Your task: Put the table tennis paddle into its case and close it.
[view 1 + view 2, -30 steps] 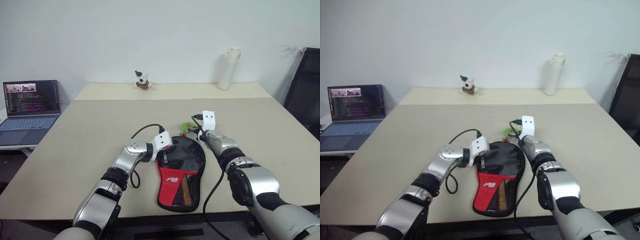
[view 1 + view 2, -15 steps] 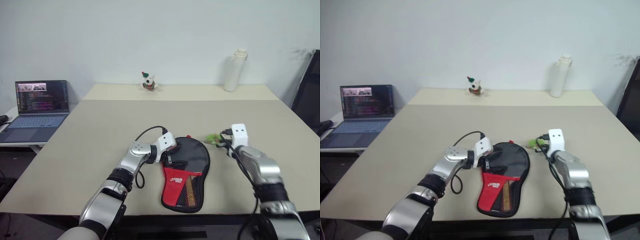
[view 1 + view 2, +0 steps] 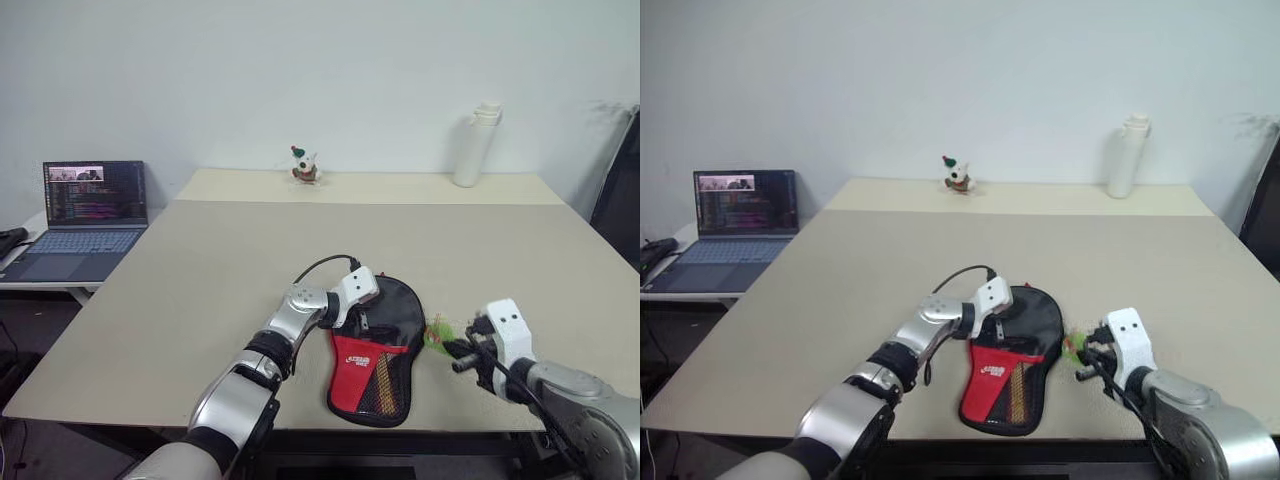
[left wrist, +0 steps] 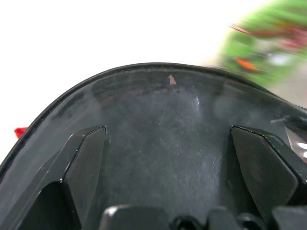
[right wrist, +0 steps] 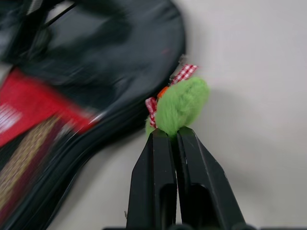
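Beige table [image 3: 200, 260]: left gripper [image 3: 362, 318] spread wide over the case [image 3: 385, 345], right gripper [image 5: 172, 136] pinched on a small green plush toy; carrying underway

**Plain office or lab room**

A large beige worktop [image 3: 250, 250] stands against a bare white wall [image 3: 300, 70]. An open laptop [image 3: 90, 215] showing code sits on a side desk to the left. A dark office chair [image 3: 620, 200] stands at the right. A white bottle [image 3: 478, 145] and a small toy figure [image 3: 305, 166] stand at the worktop's far edge.
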Robot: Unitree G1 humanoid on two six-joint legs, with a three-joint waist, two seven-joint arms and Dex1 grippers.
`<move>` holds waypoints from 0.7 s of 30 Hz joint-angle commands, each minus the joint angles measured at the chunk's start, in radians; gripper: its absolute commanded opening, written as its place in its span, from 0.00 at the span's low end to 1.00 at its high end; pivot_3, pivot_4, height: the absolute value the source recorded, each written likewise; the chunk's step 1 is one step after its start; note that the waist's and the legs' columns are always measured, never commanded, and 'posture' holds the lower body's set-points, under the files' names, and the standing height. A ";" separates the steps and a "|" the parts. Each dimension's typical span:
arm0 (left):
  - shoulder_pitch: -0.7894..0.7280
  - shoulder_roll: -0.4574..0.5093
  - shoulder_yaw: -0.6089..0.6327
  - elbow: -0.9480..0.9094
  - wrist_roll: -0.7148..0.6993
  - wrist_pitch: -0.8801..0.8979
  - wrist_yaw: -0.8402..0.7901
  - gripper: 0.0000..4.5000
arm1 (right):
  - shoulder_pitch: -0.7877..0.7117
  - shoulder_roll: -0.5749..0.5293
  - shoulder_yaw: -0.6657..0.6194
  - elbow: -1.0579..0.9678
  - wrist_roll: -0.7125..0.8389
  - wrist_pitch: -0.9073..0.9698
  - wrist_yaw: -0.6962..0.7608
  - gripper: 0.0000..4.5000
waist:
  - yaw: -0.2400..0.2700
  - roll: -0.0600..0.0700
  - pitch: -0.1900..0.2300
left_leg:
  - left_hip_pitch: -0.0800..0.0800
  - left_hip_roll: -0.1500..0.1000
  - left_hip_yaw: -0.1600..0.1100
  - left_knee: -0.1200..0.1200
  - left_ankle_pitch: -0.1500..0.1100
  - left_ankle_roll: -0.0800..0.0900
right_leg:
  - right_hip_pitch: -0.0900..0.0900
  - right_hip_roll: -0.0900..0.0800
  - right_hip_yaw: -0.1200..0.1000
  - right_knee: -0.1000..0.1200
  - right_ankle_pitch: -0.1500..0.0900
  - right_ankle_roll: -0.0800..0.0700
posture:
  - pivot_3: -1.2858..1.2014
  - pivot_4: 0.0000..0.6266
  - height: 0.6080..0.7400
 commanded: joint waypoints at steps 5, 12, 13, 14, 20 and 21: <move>-0.001 -0.029 -0.036 0.075 0.062 -0.012 0.011 1.00 | 0.128 -0.155 -0.054 -0.121 0.164 0.034 0.175 0.00 | -0.001 0.000 0.000 | 0.000 0.000 0.000 0.000 0.000 0.000 | 0.001 0.000 -0.002 0.000 0.000 0.000 | 0.52 0.24 1.00; -0.004 -0.033 -0.033 0.087 0.072 -0.021 0.018 1.00 | 0.312 -0.270 -0.082 -0.200 0.334 -0.050 0.333 0.00 | 0.003 -0.001 0.000 | -0.001 0.000 -0.001 0.000 0.000 0.000 | 0.002 -0.001 -0.007 -0.002 -0.001 0.000 | 0.52 0.24 1.00; -0.003 -0.033 -0.033 0.087 0.073 -0.021 0.019 1.00 | 0.328 -0.277 -0.083 -0.208 0.360 -0.062 0.345 0.00 | 0.003 -0.001 0.000 | -0.001 0.000 -0.002 0.000 0.000 0.000 | 0.003 -0.001 -0.008 -0.002 -0.001 0.000 | 0.52 0.24 1.00; -0.002 -0.033 -0.033 0.087 0.073 -0.021 0.020 1.00 | 0.342 -0.287 -0.077 -0.213 0.385 -0.083 0.356 0.00 | 0.003 -0.001 0.000 | -0.001 0.000 -0.002 0.000 0.000 0.000 | 0.003 -0.001 -0.008 -0.002 -0.001 0.000 | 0.52 0.24 1.00; 0.000 -0.027 -0.032 0.081 0.076 -0.021 0.023 1.00 | 0.393 -0.354 0.012 -0.217 0.504 -0.199 0.343 0.00 | -0.002 -0.003 0.000 | 0.002 0.001 -0.002 0.001 0.000 0.000 | 0.005 -0.001 -0.009 -0.001 -0.001 0.000 | 0.52 0.24 1.00; 0.001 -0.025 -0.031 0.079 0.076 -0.021 0.022 1.00 | 0.398 -0.369 0.028 -0.217 0.511 -0.221 0.337 0.00 | -0.002 -0.004 0.000 | 0.002 0.000 -0.003 0.001 0.000 0.000 | 0.006 -0.001 -0.009 -0.001 -0.001 0.000 | 0.52 0.24 1.00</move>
